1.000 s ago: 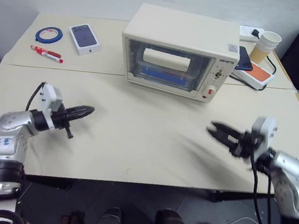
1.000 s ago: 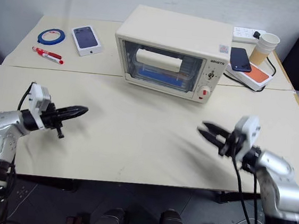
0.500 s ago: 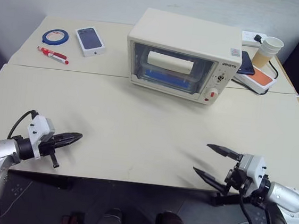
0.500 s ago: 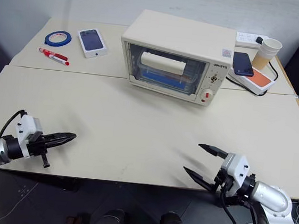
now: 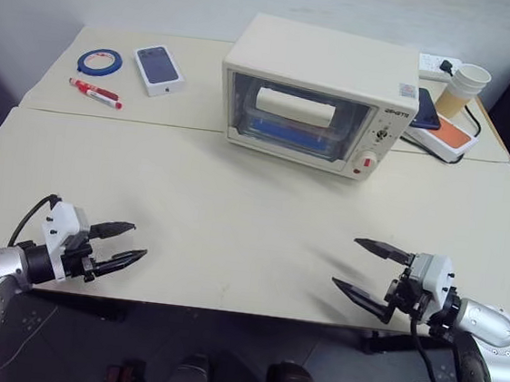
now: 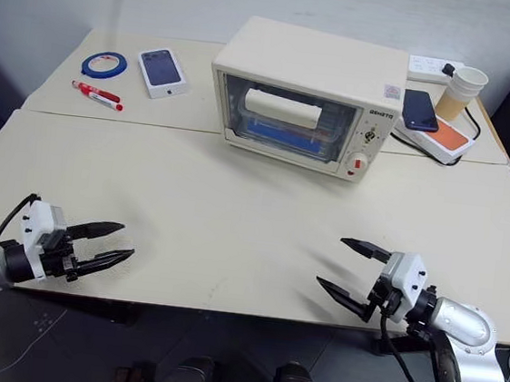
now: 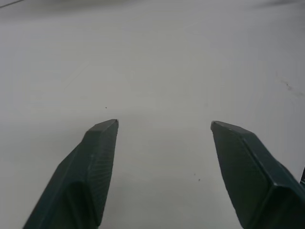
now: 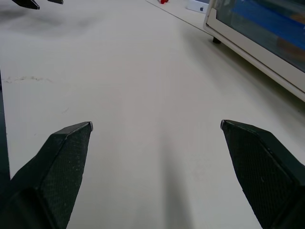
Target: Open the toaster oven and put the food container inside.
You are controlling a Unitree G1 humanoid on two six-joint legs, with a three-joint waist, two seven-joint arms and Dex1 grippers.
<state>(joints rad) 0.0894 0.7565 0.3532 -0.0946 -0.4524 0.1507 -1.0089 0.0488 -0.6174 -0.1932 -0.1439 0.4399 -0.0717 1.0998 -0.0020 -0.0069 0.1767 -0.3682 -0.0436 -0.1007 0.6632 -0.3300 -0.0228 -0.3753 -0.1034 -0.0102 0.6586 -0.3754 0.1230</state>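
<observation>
With the food container (image 5: 289, 129) already behind the shut glass door of the toaster oven (image 5: 320, 93), and the left gripper (image 5: 127, 242) and right gripper (image 5: 362, 268) both spread and empty near the table's front edge, a careless swing could have knocked that edge.

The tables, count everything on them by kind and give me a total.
Toaster oven: 1
Food container, inside the oven: 1
Phone box: 1
Tape roll: 1
Red markers: 2
Paper cups: 2
Dark phone: 1
Power strip: 1
Orange-topped white block: 1
Total: 11
</observation>
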